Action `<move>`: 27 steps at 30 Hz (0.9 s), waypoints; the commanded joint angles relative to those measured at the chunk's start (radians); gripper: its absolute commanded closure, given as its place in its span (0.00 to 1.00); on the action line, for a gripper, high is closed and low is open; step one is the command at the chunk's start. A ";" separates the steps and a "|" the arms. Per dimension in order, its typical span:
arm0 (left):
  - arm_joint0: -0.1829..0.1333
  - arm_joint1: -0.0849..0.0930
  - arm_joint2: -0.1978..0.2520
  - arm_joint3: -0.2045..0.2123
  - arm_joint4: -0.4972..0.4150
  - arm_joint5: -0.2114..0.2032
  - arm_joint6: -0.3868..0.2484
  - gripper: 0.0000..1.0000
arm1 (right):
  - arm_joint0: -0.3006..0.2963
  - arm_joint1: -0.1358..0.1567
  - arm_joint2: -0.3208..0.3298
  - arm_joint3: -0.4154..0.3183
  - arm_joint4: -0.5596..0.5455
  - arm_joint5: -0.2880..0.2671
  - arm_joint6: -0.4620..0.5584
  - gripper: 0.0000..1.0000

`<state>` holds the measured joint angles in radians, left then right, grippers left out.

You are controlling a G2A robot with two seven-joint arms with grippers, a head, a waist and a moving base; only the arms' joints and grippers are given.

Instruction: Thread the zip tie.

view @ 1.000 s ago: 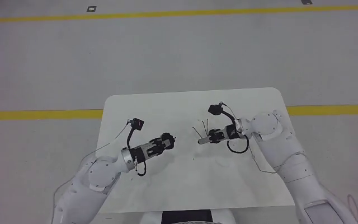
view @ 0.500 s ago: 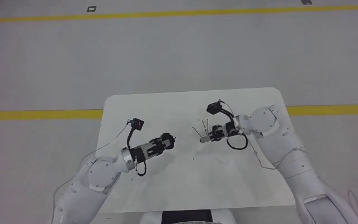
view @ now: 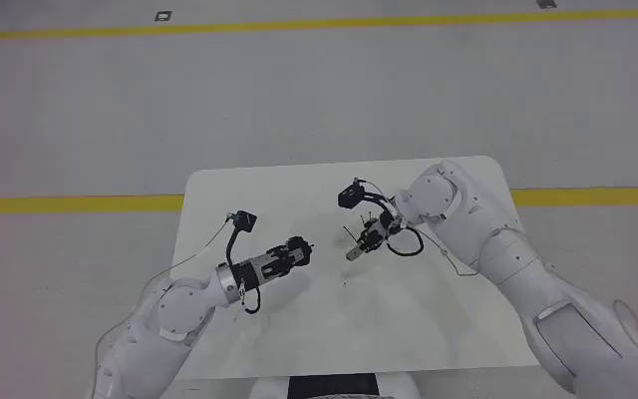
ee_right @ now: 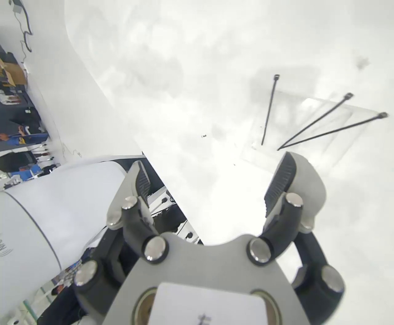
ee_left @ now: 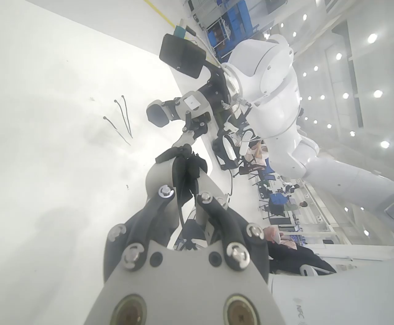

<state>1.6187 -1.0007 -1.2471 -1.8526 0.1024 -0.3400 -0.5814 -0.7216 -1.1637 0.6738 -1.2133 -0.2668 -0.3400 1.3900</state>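
My right fingers (ee_right: 281, 180) stand wide apart with nothing between them. They hang just beside the pointed tails of three thin black plastic zip ties (ee_right: 314, 122). The ties lie fanned out on the white surface (view: 249, 199), tails close together and heads pointing away from those fingers. My left fingers (ee_left: 184, 172) are pressed together above the surface, apart from the ties and to their left. Whether they pinch anything I cannot tell.

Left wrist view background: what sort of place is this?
Probably an industrial hall or robot lab: yellow floor line past the white rounded table, blue storage racks, rows of round ceiling lights.
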 commanded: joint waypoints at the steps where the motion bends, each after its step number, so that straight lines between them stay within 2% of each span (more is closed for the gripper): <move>1: 0.000 0.000 0.000 0.000 0.000 0.000 0.000 1.00 | 0.000 0.000 0.000 -0.001 -0.002 0.000 0.000 0.00; 8: 0.000 0.000 0.000 0.000 0.000 0.000 0.000 1.00 | -0.003 0.001 0.000 -0.002 -0.004 0.000 -0.007 0.00; 10: 0.000 0.000 0.000 0.000 0.000 0.000 0.000 1.00 | -0.021 0.005 0.005 -0.001 -0.022 0.000 -0.057 0.00; 16: 0.000 0.000 0.000 0.000 0.000 0.000 0.000 1.00 | -0.027 0.017 0.008 0.012 -0.010 0.000 -0.116 0.00; 24: 0.000 0.000 0.000 0.000 0.000 0.000 0.000 1.00 | -0.009 0.024 -0.062 0.052 0.026 0.000 -0.189 0.00; 27: 0.000 0.000 0.000 0.000 0.000 0.000 0.000 1.00 | 0.001 0.023 -0.094 0.077 0.041 0.000 -0.230 0.31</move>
<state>1.6187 -1.0007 -1.2471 -1.8526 0.1024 -0.3400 -0.5814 -0.7231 -1.1402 0.5908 -1.1441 -0.2347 -0.3400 1.1778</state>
